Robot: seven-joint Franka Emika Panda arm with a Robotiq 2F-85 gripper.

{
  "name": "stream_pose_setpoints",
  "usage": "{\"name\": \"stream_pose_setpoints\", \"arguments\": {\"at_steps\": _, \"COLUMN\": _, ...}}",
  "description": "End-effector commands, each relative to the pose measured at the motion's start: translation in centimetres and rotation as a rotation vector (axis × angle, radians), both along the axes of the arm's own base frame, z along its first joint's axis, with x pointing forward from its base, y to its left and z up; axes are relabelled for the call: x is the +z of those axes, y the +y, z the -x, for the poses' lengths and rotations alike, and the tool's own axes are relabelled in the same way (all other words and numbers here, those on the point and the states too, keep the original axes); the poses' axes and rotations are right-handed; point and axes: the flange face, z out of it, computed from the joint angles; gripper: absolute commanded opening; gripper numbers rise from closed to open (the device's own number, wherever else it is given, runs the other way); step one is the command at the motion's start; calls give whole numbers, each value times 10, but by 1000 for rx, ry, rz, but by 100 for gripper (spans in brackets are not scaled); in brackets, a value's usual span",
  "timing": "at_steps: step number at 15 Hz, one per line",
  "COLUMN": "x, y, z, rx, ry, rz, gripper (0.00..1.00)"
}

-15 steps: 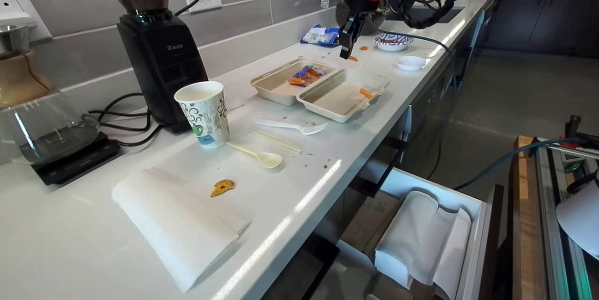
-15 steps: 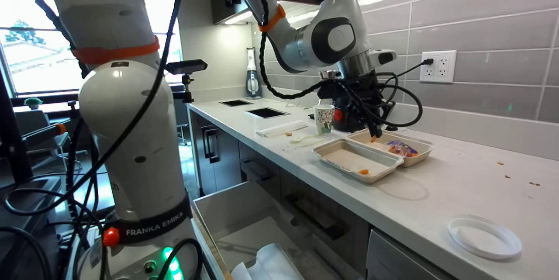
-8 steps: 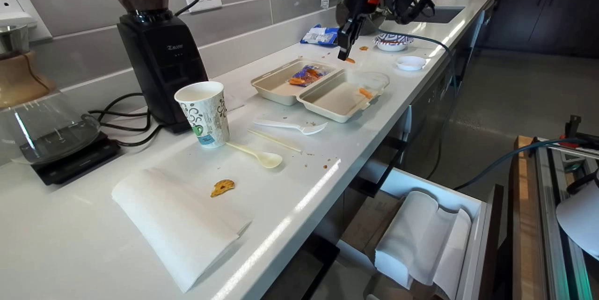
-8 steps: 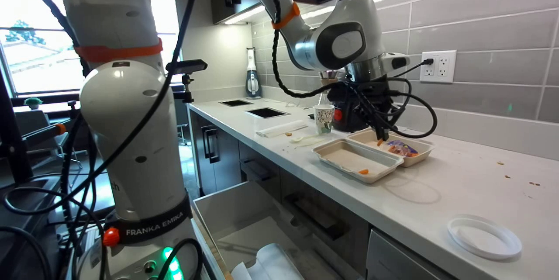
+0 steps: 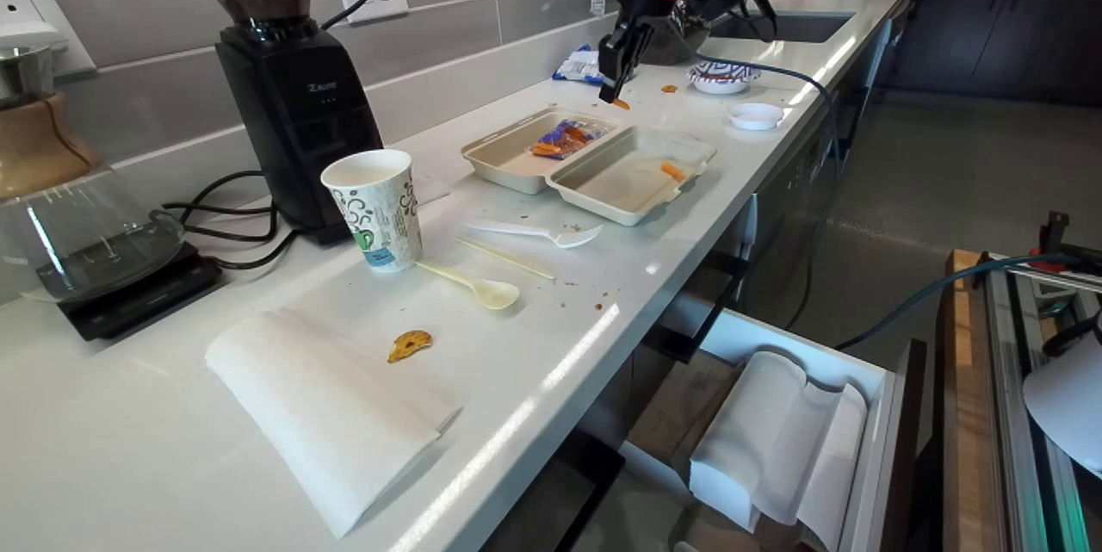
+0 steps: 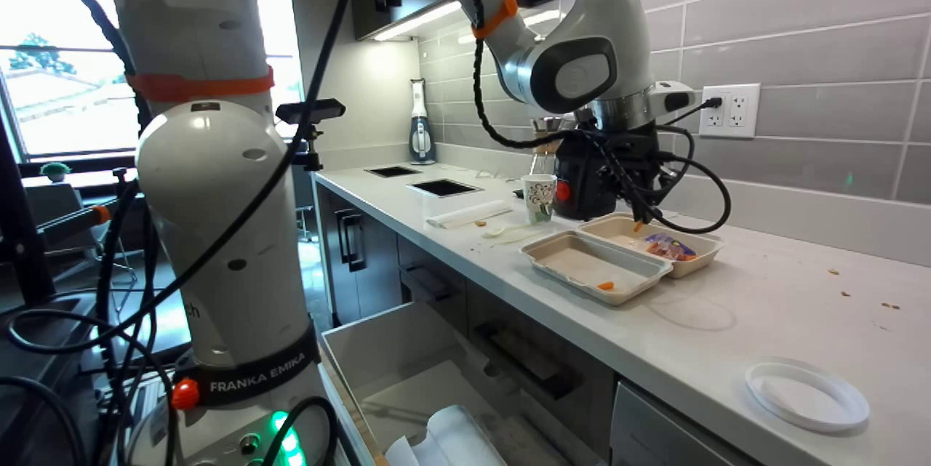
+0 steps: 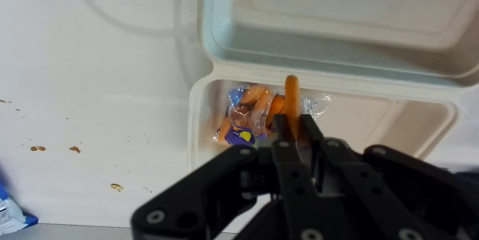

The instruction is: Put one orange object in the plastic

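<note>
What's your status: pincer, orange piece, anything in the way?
Pincer shut on orange piece. Piece aloft, not yet set down in the tray. Snack bag lying in one half, may crowd a drop there.

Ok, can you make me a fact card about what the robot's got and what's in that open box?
Gripper: pinching a long orange piece
Held piece: up in the air, not put down
Box: open, two joined halves
One half: see-through bag with orange pieces inside
Other half: one loose orange piece
Outside the box: paper cup, white fork, pale spoon
</note>
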Motion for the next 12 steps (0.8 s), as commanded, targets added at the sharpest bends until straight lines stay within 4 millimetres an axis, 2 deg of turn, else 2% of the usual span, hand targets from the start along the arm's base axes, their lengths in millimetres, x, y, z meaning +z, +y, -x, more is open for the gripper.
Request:
{"name": "stream_pose_setpoints", "arguments": {"at_steps": 1, "x": -4, "y": -1, "z": -17, "rx": -15, "ry": -25, "rz": -49, "gripper": 3}}
{"name": "stream_pose_setpoints", "arguments": {"at_steps": 6, "x": -13, "y": 4, "z": -30, "rx": 9, "ry": -23, "rz": -110, "gripper": 3}}
{"name": "stream_pose_setpoints", "arguments": {"at_steps": 12, "x": -38, "y": 0, "z": -32, "rx": 46, "ry": 58, "rz": -98, "gripper": 3}}
